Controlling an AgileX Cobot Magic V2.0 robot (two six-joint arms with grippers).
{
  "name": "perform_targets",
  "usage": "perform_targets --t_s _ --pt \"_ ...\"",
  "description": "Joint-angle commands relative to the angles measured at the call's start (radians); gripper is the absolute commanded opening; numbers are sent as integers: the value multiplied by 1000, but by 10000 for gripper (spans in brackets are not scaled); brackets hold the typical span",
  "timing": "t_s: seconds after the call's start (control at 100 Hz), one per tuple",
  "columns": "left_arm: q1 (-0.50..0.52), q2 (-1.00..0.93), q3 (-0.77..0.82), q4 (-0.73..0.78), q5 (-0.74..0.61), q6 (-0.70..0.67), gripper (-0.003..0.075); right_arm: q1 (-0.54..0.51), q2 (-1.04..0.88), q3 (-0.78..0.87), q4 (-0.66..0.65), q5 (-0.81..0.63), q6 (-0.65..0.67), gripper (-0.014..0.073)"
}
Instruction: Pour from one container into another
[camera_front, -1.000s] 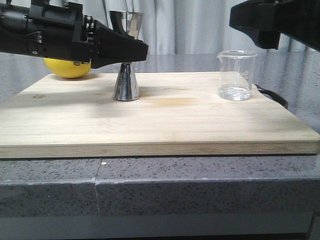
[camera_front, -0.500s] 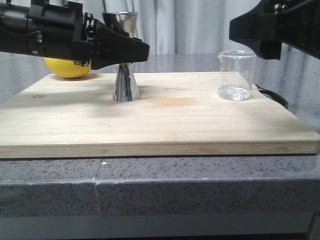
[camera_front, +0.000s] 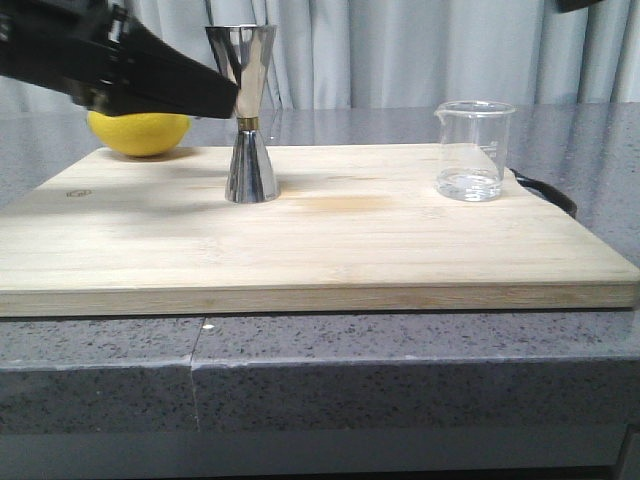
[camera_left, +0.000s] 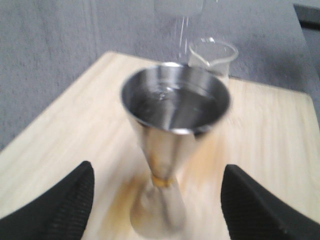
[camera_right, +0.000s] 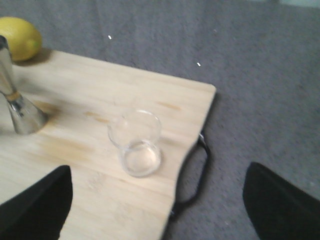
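Note:
The clear glass beaker (camera_front: 470, 150) stands upright on the right of the wooden board (camera_front: 330, 250), with a little clear liquid at its bottom. A shiny metal hourglass cup (camera_front: 248, 115) stands left of the middle and holds liquid (camera_left: 172, 102). My left gripper (camera_front: 228, 98) is open just left of the cup's waist; its fingers (camera_left: 55, 210) are level with the cup's upper cone without touching. My right gripper (camera_right: 159, 200) is open, high over the board's right edge, with the beaker (camera_right: 137, 142) ahead of its fingers (camera_right: 35, 210). In the front view only a dark scrap of it shows at the top right.
A yellow lemon (camera_front: 140, 133) lies at the board's back left, behind my left arm. A black handle (camera_right: 192, 175) sticks out from the board's right edge. The board rests on a grey speckled counter (camera_front: 400, 350), with curtains behind.
My left gripper has drawn back to the left, off the metal cup's waist. My right arm has risen almost out of the front view.

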Motion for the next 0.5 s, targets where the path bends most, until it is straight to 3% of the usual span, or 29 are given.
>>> perform_targets --t_s 0.0,0.15,0.49 --pt "5 -106 -29 113 6 -149 495 -57 -30 -109 -28 167 -14 625" --pt "5 -223 -39 437 -50 -491 495 -121 -30 -223 -43 452 -7 625" --pt "5 -504 -56 1104 -63 -1324 495 -205 -40 -235 -74 502 76 625"
